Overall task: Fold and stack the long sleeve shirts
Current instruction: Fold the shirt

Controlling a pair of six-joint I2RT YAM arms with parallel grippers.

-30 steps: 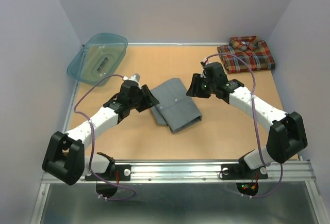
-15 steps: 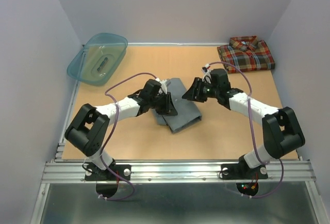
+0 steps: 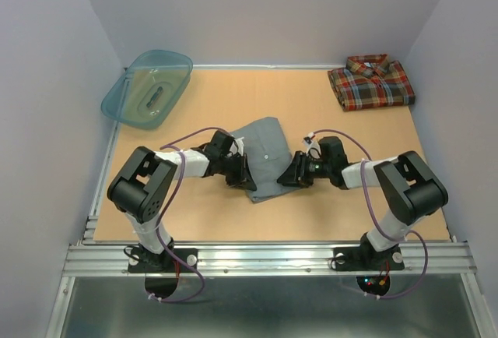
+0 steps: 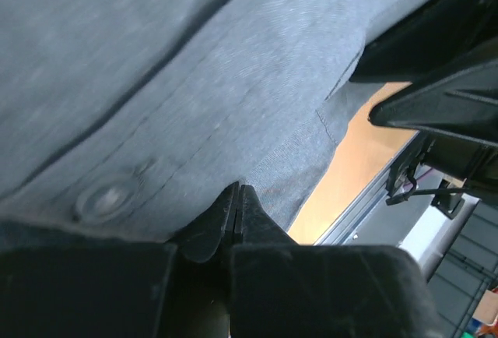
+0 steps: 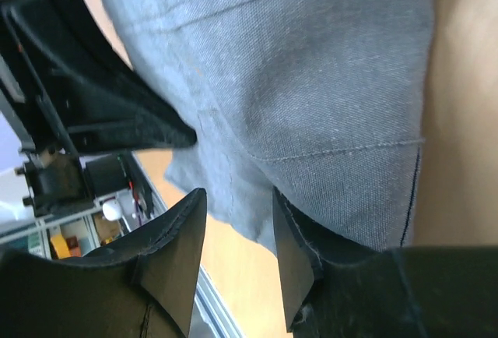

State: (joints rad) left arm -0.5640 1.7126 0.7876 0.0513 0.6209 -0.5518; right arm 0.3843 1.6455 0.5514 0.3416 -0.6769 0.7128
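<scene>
Left gripper [image 4: 237, 198] closed, its two black fingertips pressed together against the near left edge of the grey shirt [image 3: 266, 155]. Whether any cloth is caught between them cannot be told from the wrist view, where the tips meet in a thin line with grey fabric, a stitched seam and a button [image 4: 105, 198] close behind. Right gripper [image 5: 237, 202] open, its fingers standing apart at the shirt's opposite, right-hand edge, with the hem of the cloth showing in the gap between them. Seen from above, both arms reach low across the tan table [image 3: 350, 205] toward each other, elbows bent back toward the near edge. The folded grey shirt lies flat between the two grippers near the middle of the board, one corner pointing to the far side. Each wrist camera catches the other arm's black gripper beyond the cloth. Plaid shirt [image 3: 371, 82], red, orange and dark blue, lies folded in the far right corner with its collar toward the far wall, well apart from the grey one and from both arms. Teal basin [image 3: 167, 65] sits tilted in the far left corner, its rim overhanging the table's left border beside the side wall
</scene>
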